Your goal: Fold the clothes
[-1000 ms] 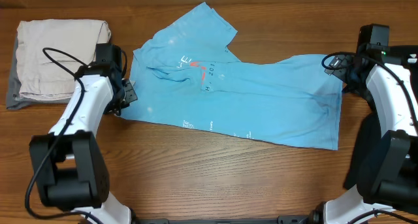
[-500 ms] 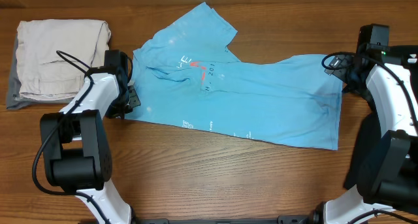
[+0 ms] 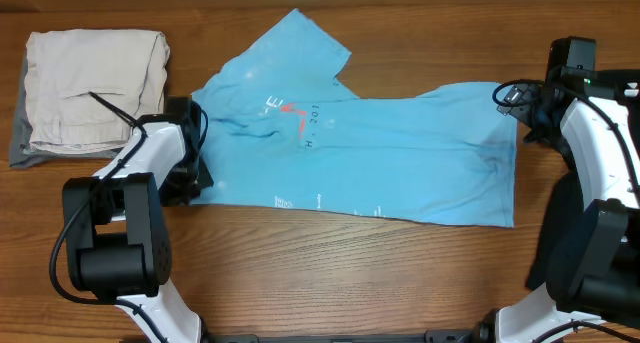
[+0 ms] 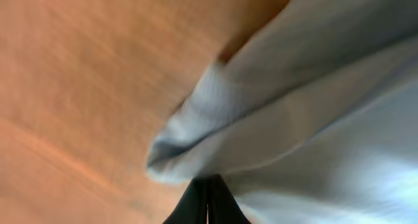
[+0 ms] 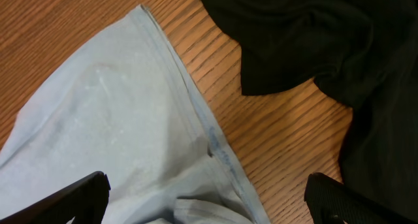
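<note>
Light blue fabric, the T-shirt [image 3: 400,153], lay spread flat across the middle of the bench [image 3: 330,273], with bare wood on the near side.

At the shirt's near-left edge, the left fingers [image 4: 194,208] were fully closed on a bunched fold of the cloth. At the far-right corner, the right fingers [image 5: 78,201] stood wide apart over the hem and held nothing.

Risks noted:
- Only one end was gripped. In my judgement, any pull from the left would drag or skew the whole garment rather than tension it, because the hem end was free.
- The pinch took a small gathered fold. It could slip out, or the bunching could be carried into the fold as a crease.
- A black cloth [image 5: 307,48] lay just beside the hem near the right fingers. A careless closure could catch it along with the shirt.
- A folded beige pile [image 3: 90,88] sat at the far left, close to the left arm. A wide sweep could disturb it.

Orientation: the long axis ran left to right, with the right end slightly nearer. The lettering [image 3: 295,118] and one sleeve [image 3: 300,48], which pointed to the far side, placed the chest end at the left and the hem at the right.
</note>
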